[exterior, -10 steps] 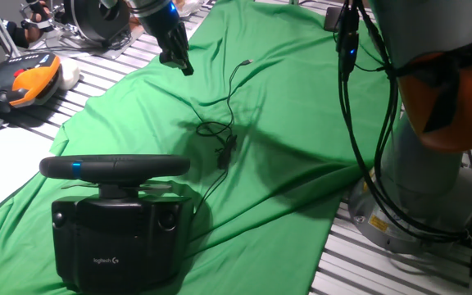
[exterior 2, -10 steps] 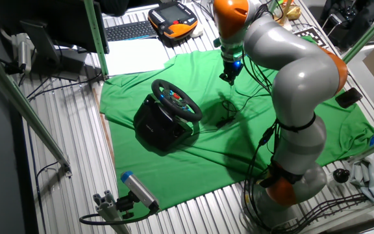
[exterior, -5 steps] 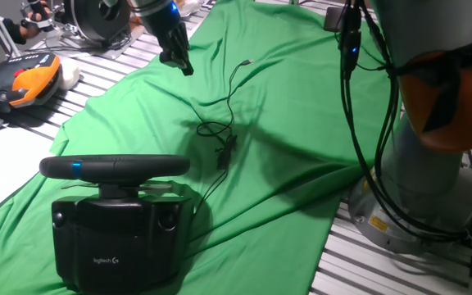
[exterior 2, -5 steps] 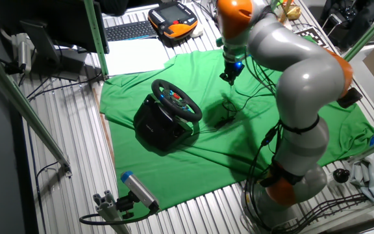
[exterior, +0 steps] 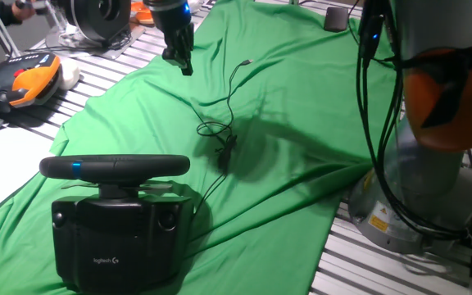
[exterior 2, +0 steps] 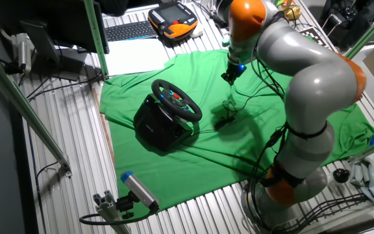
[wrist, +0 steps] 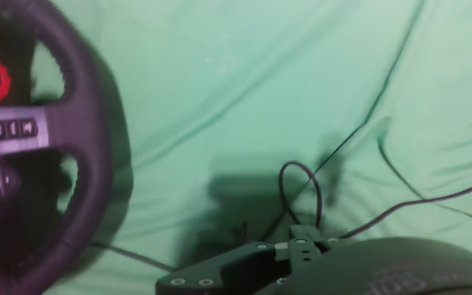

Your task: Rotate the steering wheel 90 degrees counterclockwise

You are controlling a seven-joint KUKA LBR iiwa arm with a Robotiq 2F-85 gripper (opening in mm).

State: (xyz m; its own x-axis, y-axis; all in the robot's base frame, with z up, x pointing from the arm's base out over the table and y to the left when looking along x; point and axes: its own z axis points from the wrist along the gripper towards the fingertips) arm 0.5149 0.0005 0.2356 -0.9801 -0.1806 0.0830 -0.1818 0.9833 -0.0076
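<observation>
The steering wheel is a black padded rim with a small blue light. It sits on a boxy black base with a white Logitech logo, at the near left of the green cloth. It also shows in the other fixed view and at the left of the hand view. My gripper hangs above the cloth well behind the wheel, apart from it, as the other fixed view also shows. Its fingers look closed together and hold nothing.
A thin black cable lies looped on the green cloth between gripper and wheel. An orange-and-black pendant lies at the far left. My arm's base stands at the right. A keyboard lies beyond the cloth.
My arm's upper links have swung to the right. The gripper has stayed almost in place above the cloth. The wheel has not moved.
</observation>
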